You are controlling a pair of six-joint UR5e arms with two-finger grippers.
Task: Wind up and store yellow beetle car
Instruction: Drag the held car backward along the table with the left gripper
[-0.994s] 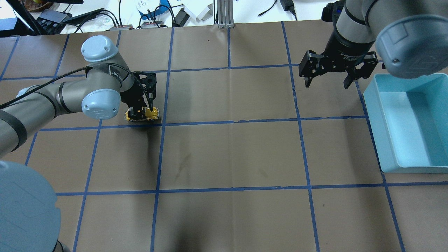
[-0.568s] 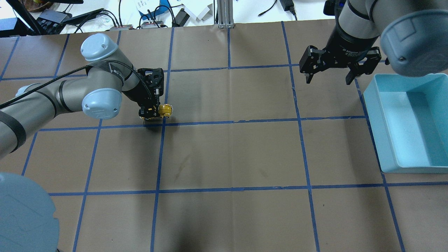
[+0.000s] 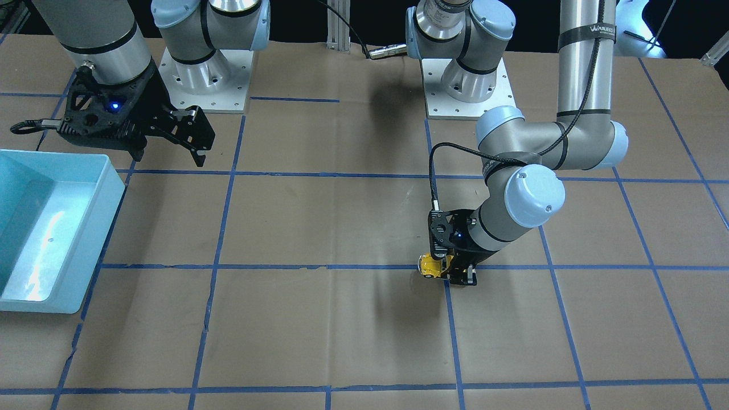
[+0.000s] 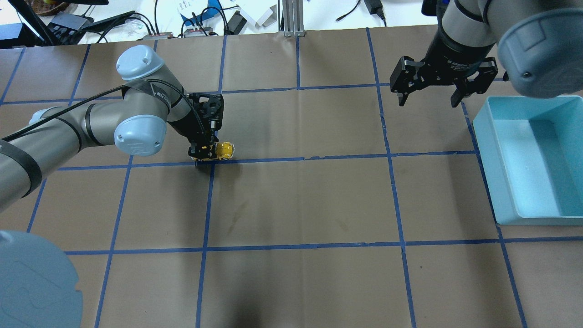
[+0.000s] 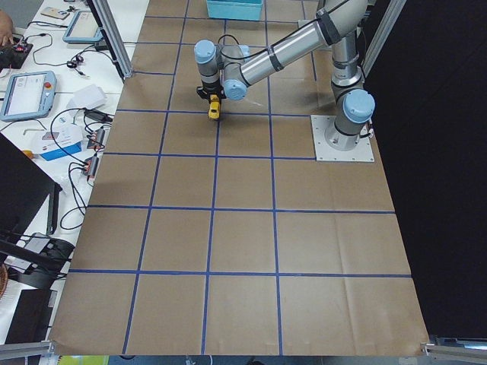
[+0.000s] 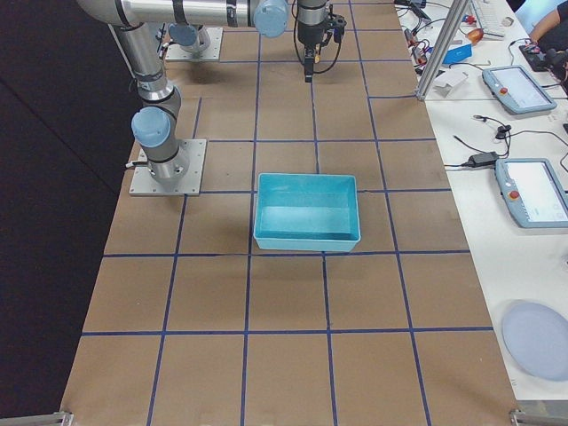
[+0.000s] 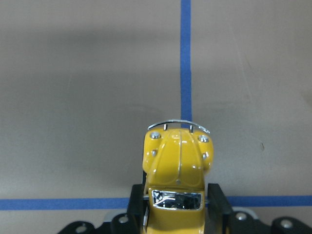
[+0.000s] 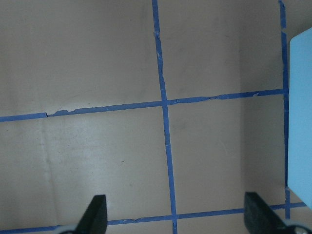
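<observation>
The yellow beetle car (image 4: pixel 222 150) is a small glossy toy held above the brown table, over a blue tape line left of centre. It also shows in the front view (image 3: pixel 433 267), the left side view (image 5: pixel 215 111) and the left wrist view (image 7: pixel 178 168), its nose pointing away from the wrist. My left gripper (image 4: pixel 206 152) is shut on the car's rear half, fingers (image 7: pixel 219 202) pressed on both flanks, wheels clear of the table. My right gripper (image 4: pixel 428 96) is open and empty, hovering at the back right beside the bin; its fingertips (image 8: pixel 95 212) stand wide apart.
A light blue open bin (image 4: pixel 528 159) stands at the right edge of the table; it also shows in the front view (image 3: pixel 51 228) and right side view (image 6: pixel 307 213). Blue tape lines grid the brown paper. Cables and devices lie beyond the far edge.
My left gripper has slid to the right along the tape line with the car held in it. The right gripper has barely moved and stays open.
</observation>
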